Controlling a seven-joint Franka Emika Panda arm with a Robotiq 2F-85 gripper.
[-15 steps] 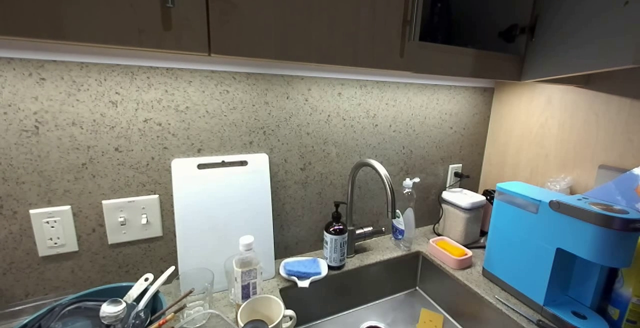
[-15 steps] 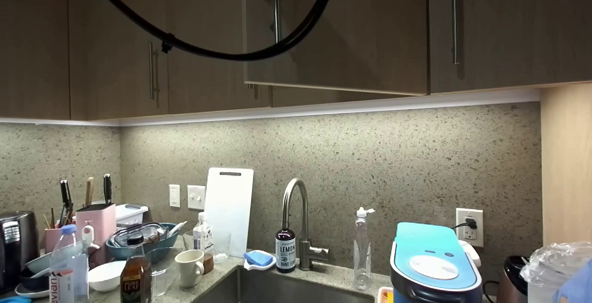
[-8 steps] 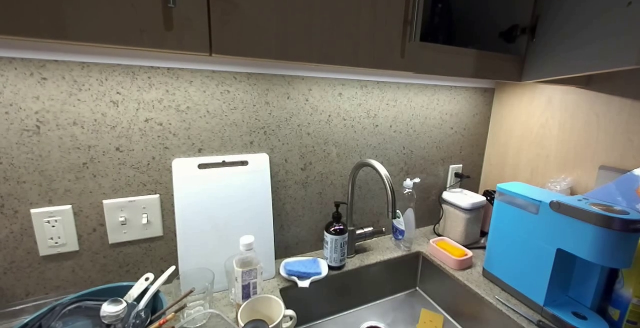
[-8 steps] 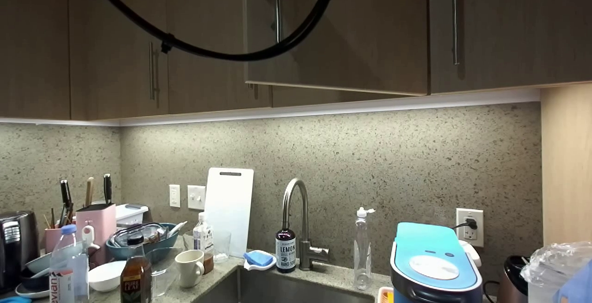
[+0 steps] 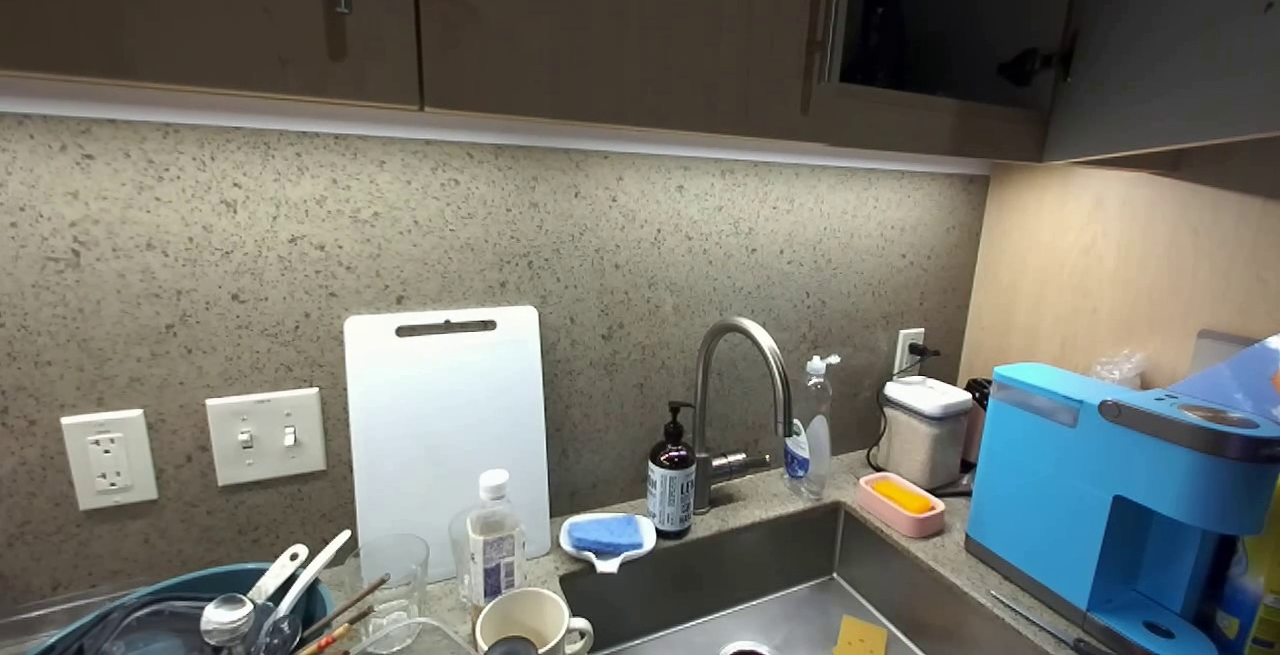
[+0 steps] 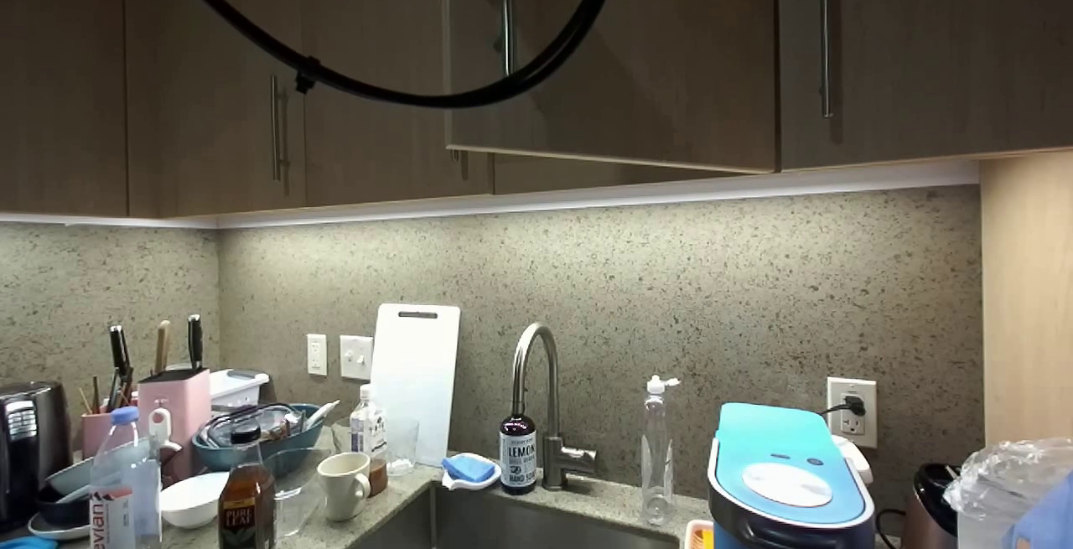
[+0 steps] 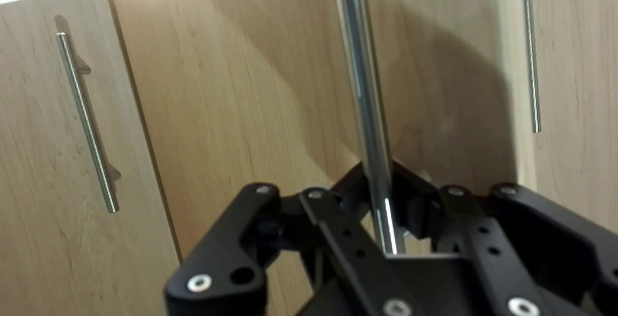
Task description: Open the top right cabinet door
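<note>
As far as can be inspected from where I stand, the top right cabinet door (image 6: 637, 71), a tall flat panel of brown wood grain, is swung outward in both exterior views, its lower free corner standing forward; its hinged edge adjoins a matching closed brown wooden door (image 6: 914, 54); in an exterior view the dark cabinet interior (image 5: 950, 15) lies exposed, with a small black hinge (image 5: 1022, 66) at the opening's edge, the contents too dim to identify; in the wrist view the black two-fingered gripper (image 7: 379, 183) is closed on the door's slim round metal bar handle (image 7: 368, 94), one finger to each side; a thick black cable (image 6: 419, 99) hangs in a loop in front of that door.

Below, at the rear edge of the speckled stone worktop (image 6: 608, 499), a curved brushed-metal faucet (image 5: 703, 405) stands upright behind the rectangular stainless-steel sink (image 5: 710, 580); just beside the faucet stands a dark bottle (image 5: 671, 490) with black pump and pale label; by the sink's rear left corner, a blue rectangular sponge (image 5: 605, 535) rests on a white spoon-shaped holder (image 5: 608, 564); a flat yellow sponge (image 5: 860, 637) lies on the sink floor; a white rectangular cutting board (image 5: 445, 415) leans against the speckled wall (image 5: 620, 235); along the sink's right edge stands a boxy bright-blue coffee machine (image 5: 1030, 465).
</note>
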